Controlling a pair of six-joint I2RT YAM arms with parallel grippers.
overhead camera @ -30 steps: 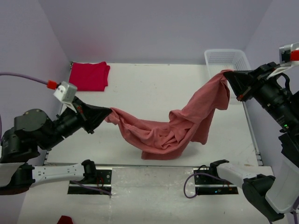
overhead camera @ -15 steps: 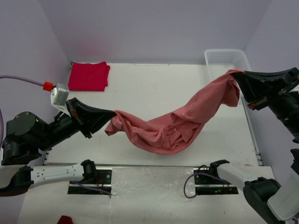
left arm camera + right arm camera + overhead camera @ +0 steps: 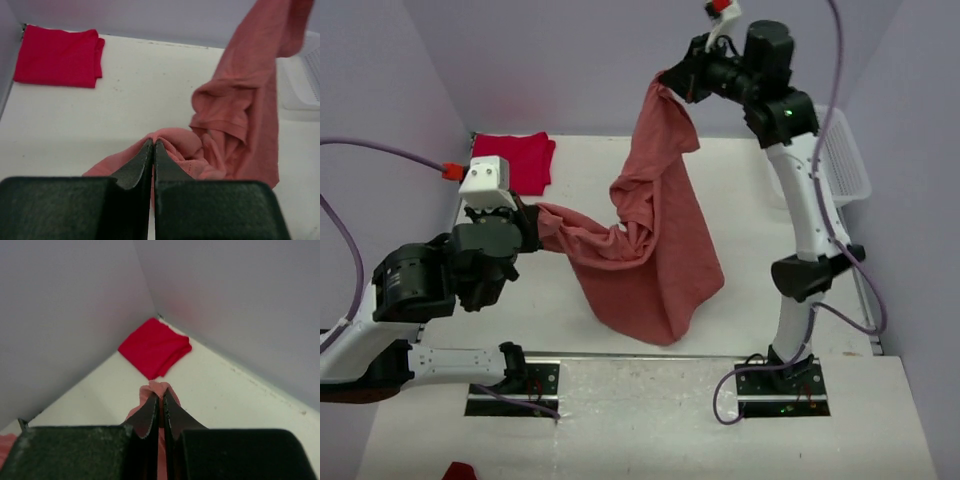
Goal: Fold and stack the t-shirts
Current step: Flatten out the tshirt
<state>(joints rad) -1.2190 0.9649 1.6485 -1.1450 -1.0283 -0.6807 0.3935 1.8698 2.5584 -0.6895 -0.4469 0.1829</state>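
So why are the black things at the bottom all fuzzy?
Left wrist view: the left gripper sits too near the lens, so its black body blurs; the red t-shirt farther off looks sharp. Right wrist view: same for the right gripper, and the wall picks up a faint pink tint by the red t-shirt. Top view: soft even light, no glare, pink t-shirt crisp.
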